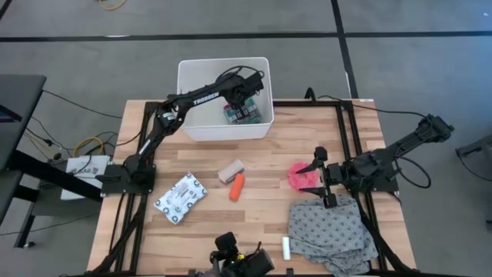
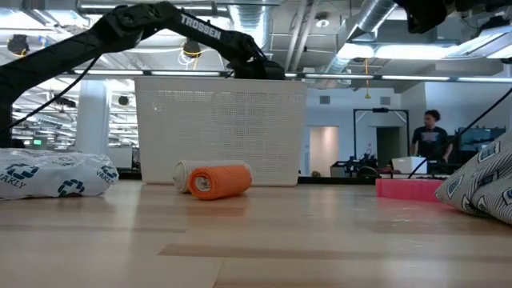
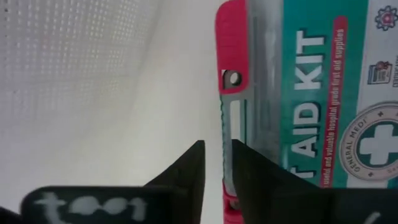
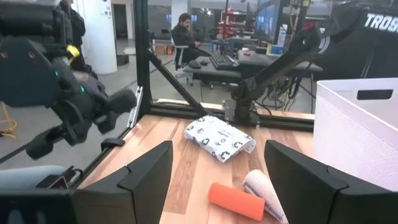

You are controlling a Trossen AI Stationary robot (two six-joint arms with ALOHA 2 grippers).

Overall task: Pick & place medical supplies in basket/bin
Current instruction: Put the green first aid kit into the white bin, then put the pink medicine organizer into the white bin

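Reaching into the white tub [image 1: 192,104], your left gripper [image 1: 244,91] has its jaws nearly pressed together beside the first-aid box [image 3: 298,93]. The orange tube [image 1: 237,186] lies with its long axis running toward the tub, while your right gripper [image 1: 317,178] waits, jaws spread, well above the pink roll [image 1: 300,175].

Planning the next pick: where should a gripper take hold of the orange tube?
Across its middle, from straight above. The orange tube lies flat on the table, with the beige roll near one end, so close the fingers over its narrow sides, away from that end.
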